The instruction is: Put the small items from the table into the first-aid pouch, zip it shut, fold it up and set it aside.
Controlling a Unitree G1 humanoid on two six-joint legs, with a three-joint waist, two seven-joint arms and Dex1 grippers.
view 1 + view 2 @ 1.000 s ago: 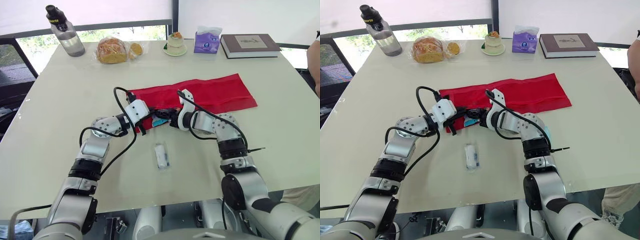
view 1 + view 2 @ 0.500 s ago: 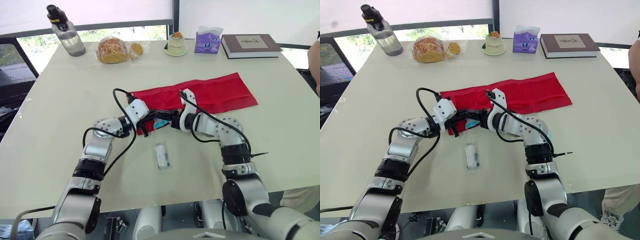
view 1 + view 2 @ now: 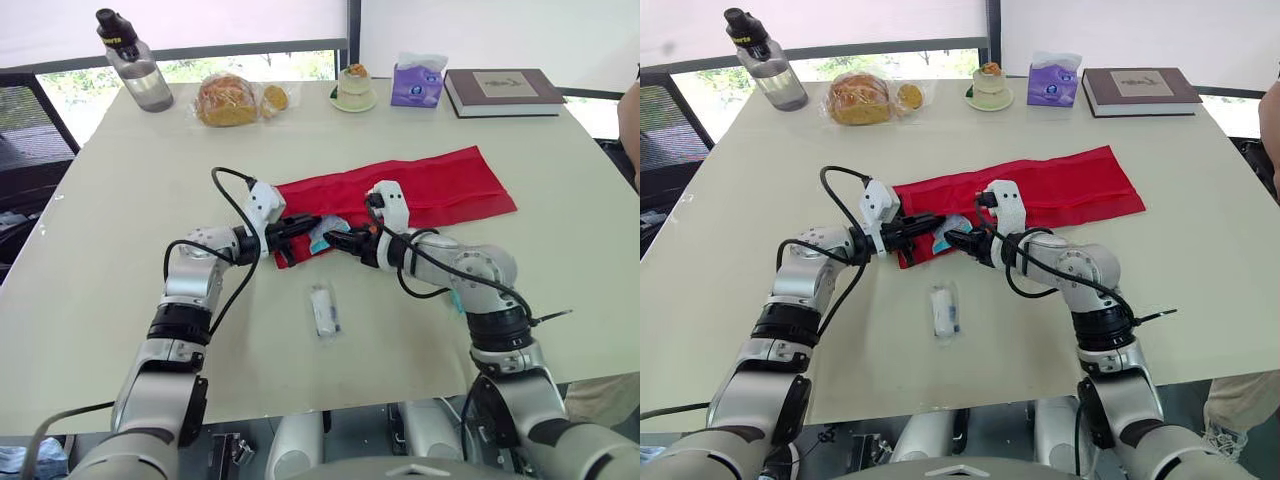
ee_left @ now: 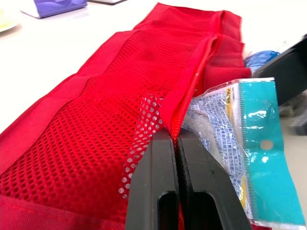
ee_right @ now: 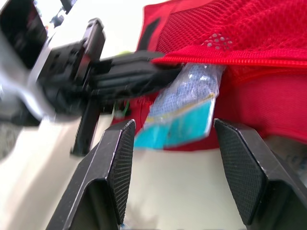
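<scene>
Two pincers: left wrist view reveals the left pincer [image 4: 177,140] clamped on the pouch [image 4: 96,120] zip edge; the right pincer [image 5: 173,125] gapes empty, facing the teal packet [image 4: 249,143].

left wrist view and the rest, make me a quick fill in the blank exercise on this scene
1. The left hand is ____ on the lifted edge of the pouch.
2. The right hand is ____, facing the teal packet.
3. The pouch's colour is ____.
4. The small wrapped item lies ____ the pouch, on the table.

Missing words: shut; open; red; outside
</scene>
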